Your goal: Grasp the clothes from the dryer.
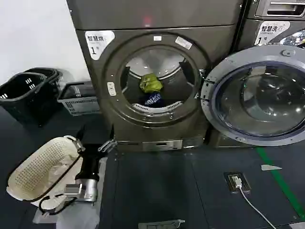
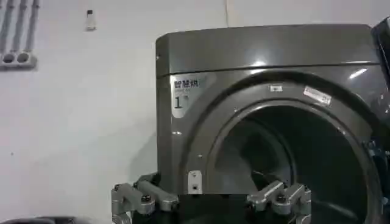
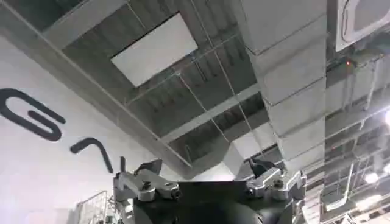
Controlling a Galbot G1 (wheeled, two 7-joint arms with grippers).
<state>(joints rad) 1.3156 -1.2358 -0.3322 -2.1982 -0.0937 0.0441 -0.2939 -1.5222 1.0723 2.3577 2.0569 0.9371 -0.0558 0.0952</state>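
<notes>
The bronze-grey dryer [image 1: 157,71] stands in front of me with its round glass door [image 1: 259,95] swung open to the right. Inside the drum lie the clothes: a yellow-green garment [image 1: 151,83] above a dark navy one [image 1: 153,99]. My left gripper [image 1: 96,135] hangs low at the dryer's lower left corner, short of the porthole. Its fingers are spread wide with nothing between them. In the left wrist view the left gripper [image 2: 210,182] faces the dryer [image 2: 268,109] front and its dark drum. My right gripper [image 3: 204,170] points up at the ceiling, open and empty.
A white perforated basket [image 1: 40,167] lies tilted on the floor beside my left arm. Black baskets [image 1: 26,93] and a grey one [image 1: 78,98] stand at the left wall. A second machine [image 1: 274,24] is at the right. A plug box with a white cable [image 1: 237,182] lies on the floor.
</notes>
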